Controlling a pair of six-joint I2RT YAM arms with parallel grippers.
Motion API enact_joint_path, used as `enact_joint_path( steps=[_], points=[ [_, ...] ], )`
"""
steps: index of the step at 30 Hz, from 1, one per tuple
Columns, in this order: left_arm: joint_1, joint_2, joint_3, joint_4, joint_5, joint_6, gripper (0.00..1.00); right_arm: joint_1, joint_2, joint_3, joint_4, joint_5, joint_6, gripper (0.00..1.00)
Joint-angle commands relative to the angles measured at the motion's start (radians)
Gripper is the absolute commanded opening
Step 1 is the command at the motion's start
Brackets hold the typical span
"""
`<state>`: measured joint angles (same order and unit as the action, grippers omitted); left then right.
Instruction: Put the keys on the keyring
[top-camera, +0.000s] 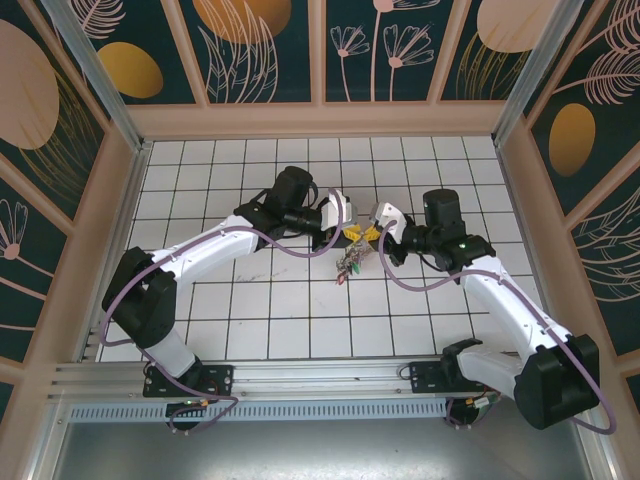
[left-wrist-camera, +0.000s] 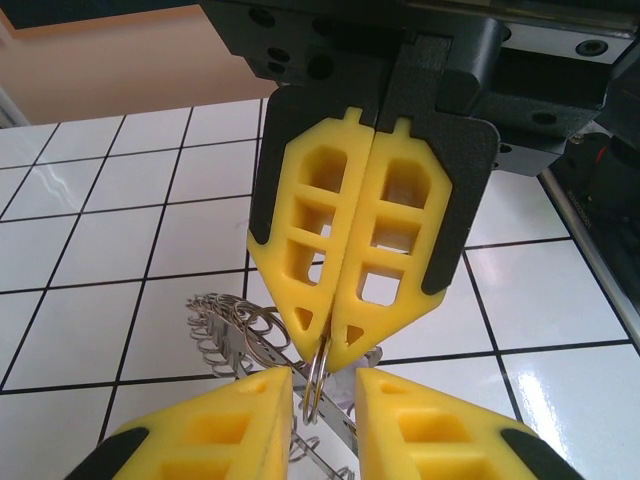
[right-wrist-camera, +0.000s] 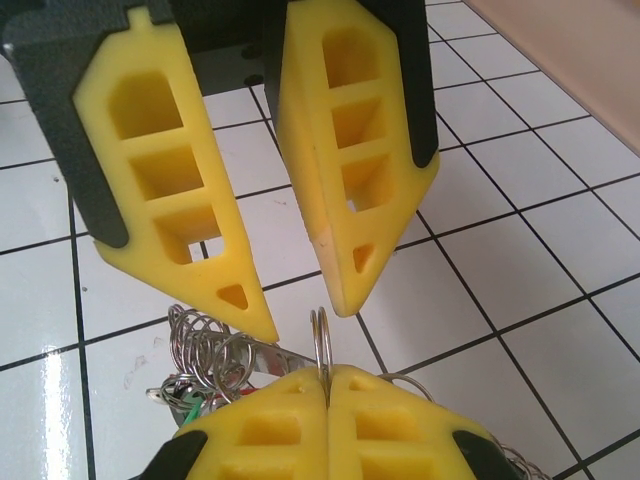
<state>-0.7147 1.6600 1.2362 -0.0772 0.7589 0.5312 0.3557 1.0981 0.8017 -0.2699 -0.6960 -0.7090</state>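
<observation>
Top external view: over the tiled table (top-camera: 250, 320), both grippers are seen at centre frame. The right gripper (right-wrist-camera: 327, 375) is pressed together on the keyring (right-wrist-camera: 321, 340); the left gripper (right-wrist-camera: 305, 320) is spread either side of it. The keys (right-wrist-camera: 215, 350) are bunched just beneath.

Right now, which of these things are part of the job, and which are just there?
Part of the job:
- keyring, pinched by the right end effector
- keys
- left end effector, open, one finger on either side of the keyring

Just there:
- tiled table
- patterned walls
- purple cables
</observation>
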Motion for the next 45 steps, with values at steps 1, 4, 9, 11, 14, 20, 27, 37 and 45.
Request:
enact_joint_path(
  steps=[1,4,9,11,14,20,27,37,45],
  points=[
    [-0.005,0.006,0.016,0.024,0.034,0.006,0.24,0.008,-0.001,0.047,0.036,-0.021,-0.014,0.00],
    [-0.005,0.007,0.014,0.020,0.034,0.006,0.24,0.008,-0.006,0.045,0.036,-0.029,-0.014,0.00],
    [-0.005,0.011,0.012,0.016,0.031,0.009,0.24,0.009,-0.015,0.040,0.043,-0.030,-0.014,0.00],
    [-0.005,0.012,0.014,0.016,0.033,0.009,0.25,0.008,-0.016,0.042,0.043,-0.032,-0.015,0.00],
    [-0.005,0.018,0.017,0.009,0.030,0.012,0.26,0.008,-0.017,0.041,0.046,-0.036,-0.009,0.00],
    [-0.005,0.028,0.019,-0.009,0.024,0.024,0.27,0.008,-0.025,0.033,0.056,-0.040,-0.005,0.00],
    [-0.005,0.033,0.019,0.002,0.034,0.021,0.23,0.008,-0.032,0.031,0.060,-0.053,-0.004,0.00],
    [-0.002,0.000,-0.029,0.113,0.086,-0.027,0.00,0.003,-0.051,-0.009,0.089,-0.041,-0.009,0.06],
    [0.039,-0.049,-0.174,0.538,0.279,-0.292,0.00,-0.055,-0.057,-0.062,0.148,-0.159,0.013,0.12]
  ],
)
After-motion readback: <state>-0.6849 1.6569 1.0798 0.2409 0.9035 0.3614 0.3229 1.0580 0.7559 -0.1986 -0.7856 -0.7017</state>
